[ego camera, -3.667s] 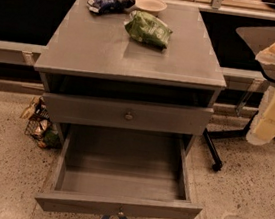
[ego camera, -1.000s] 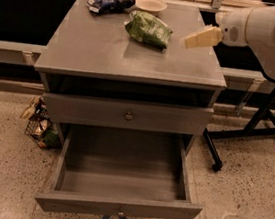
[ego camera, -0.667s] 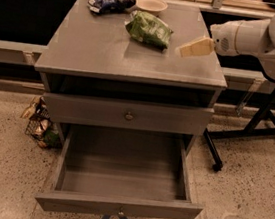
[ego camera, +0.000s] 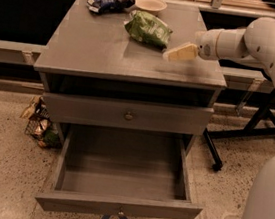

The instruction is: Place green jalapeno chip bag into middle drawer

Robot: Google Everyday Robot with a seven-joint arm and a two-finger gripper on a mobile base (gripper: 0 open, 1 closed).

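The green jalapeno chip bag (ego camera: 148, 28) lies on the grey cabinet top (ego camera: 95, 45), toward the back and right of centre. My gripper (ego camera: 171, 55) is beige and reaches in from the right on the white arm (ego camera: 247, 43). It hovers just above the top, a short way right of and in front of the bag, and is not touching it. The middle drawer (ego camera: 120, 205) is pulled out below and is empty, with blue tape strips at its front edge.
A dark blue snack bag (ego camera: 110, 2) and a beige bowl (ego camera: 150, 5) sit at the back of the top. A shut drawer front with a knob (ego camera: 128, 115) is above the open drawer. A wire basket of packets (ego camera: 39, 125) stands on the floor at left. Black stand legs (ego camera: 235, 132) are at right.
The arm has swung in from the right edge over the cabinet top. The gripper has moved left and lower, closer to the green bag. The bag and the drawer have not moved.
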